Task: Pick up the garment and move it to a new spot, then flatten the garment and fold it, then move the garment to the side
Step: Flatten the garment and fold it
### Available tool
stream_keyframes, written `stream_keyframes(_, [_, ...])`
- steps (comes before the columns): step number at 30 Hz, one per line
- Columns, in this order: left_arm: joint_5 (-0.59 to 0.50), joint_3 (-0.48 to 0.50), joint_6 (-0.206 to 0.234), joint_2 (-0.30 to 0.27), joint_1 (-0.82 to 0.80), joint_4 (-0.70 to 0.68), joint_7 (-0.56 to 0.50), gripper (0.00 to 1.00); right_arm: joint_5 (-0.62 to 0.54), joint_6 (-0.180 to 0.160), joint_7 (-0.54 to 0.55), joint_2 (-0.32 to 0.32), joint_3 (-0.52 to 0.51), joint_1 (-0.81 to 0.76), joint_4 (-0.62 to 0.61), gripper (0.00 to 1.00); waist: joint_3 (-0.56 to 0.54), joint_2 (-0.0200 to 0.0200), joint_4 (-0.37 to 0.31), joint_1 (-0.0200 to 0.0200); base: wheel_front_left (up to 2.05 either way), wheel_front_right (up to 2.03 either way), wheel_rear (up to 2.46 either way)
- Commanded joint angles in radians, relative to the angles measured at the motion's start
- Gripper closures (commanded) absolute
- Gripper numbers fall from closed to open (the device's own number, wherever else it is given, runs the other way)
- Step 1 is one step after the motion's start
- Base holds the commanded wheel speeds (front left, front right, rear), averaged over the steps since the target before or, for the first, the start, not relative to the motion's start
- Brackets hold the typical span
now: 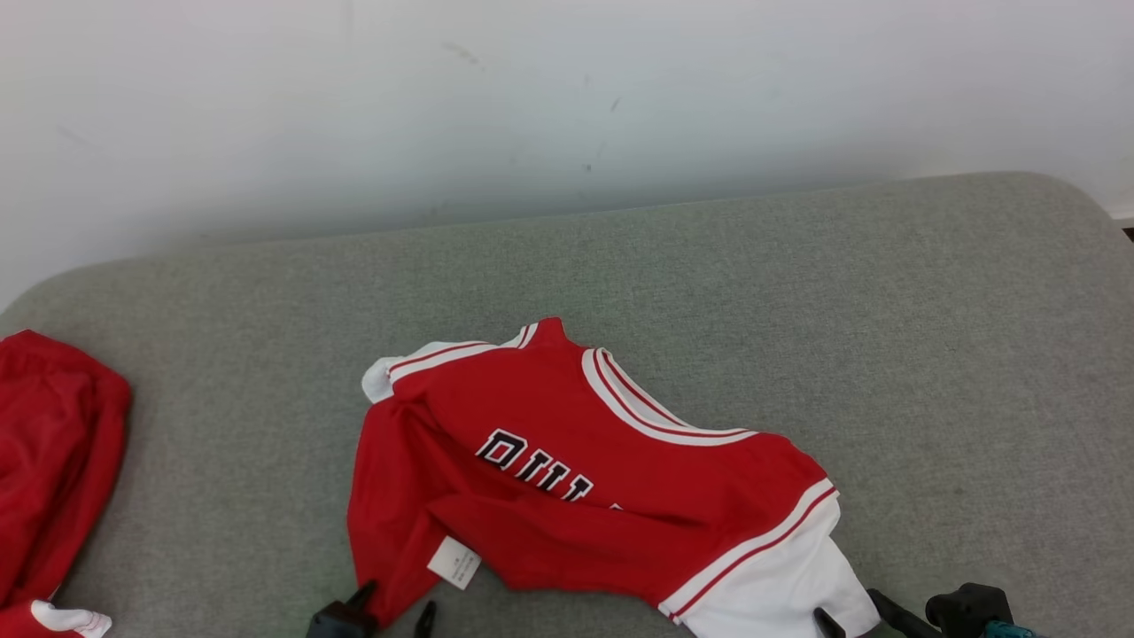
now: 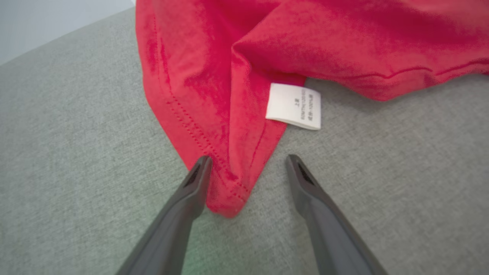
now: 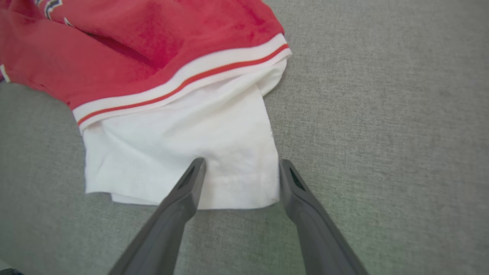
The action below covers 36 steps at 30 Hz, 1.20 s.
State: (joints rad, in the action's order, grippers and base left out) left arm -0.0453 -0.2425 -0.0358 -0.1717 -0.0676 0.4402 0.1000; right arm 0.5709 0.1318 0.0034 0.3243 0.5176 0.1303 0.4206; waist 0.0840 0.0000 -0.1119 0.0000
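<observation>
Starting the pickup of the garment point(image 1: 576, 478), lying crumpled on the cushion point(image 1: 886, 310). Straddling its hem corner point(image 2: 225, 198) and white sleeve point(image 3: 183, 152) with left gripper point(image 2: 247, 160) and right gripper point(image 3: 241, 164), both wide apart, empty. Needing closing, then lifting.

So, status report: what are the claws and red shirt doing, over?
Left gripper open astride hem corner. Right gripper open over white sleeve. Jersey rumpled on grey cushion, unlifted. Second red garment far left, clear.

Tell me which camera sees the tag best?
The left wrist view: the tag is close and large, its print visible. The head view shows it as a tiny white square. The right wrist view faces the sleeve.
</observation>
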Motion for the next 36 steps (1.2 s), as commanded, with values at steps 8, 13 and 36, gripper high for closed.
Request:
stream_keyframes(8, [0.003, -0.004, 0.010, -0.022, -0.026, 0.043, -0.003, 0.00, 0.027, -0.002, -0.011, 0.009, 0.024, 0.044, 0.034, 0.00, 0.019, 0.0000, 0.004, 0.0000, 0.00, 0.00, 0.00])
stream_keyframes(13, [0.009, -0.009, 0.012, -0.026, -0.034, 0.059, -0.007, 0.00, 0.017, -0.002, 0.001, 0.014, 0.017, 0.056, 0.067, 0.00, 0.024, 0.0000, 0.013, 0.0000, 0.00, 0.00, 0.00])
stream_keyframes(36, [0.020, -0.074, -0.014, -0.018, -0.079, 0.177, -0.035, 1.00, 0.243, 0.004, 0.099, -0.022, 0.216, 0.115, 0.037, 1.00, 0.027, 0.0000, 0.049, 0.0000, 0.00, 0.00, 0.00])
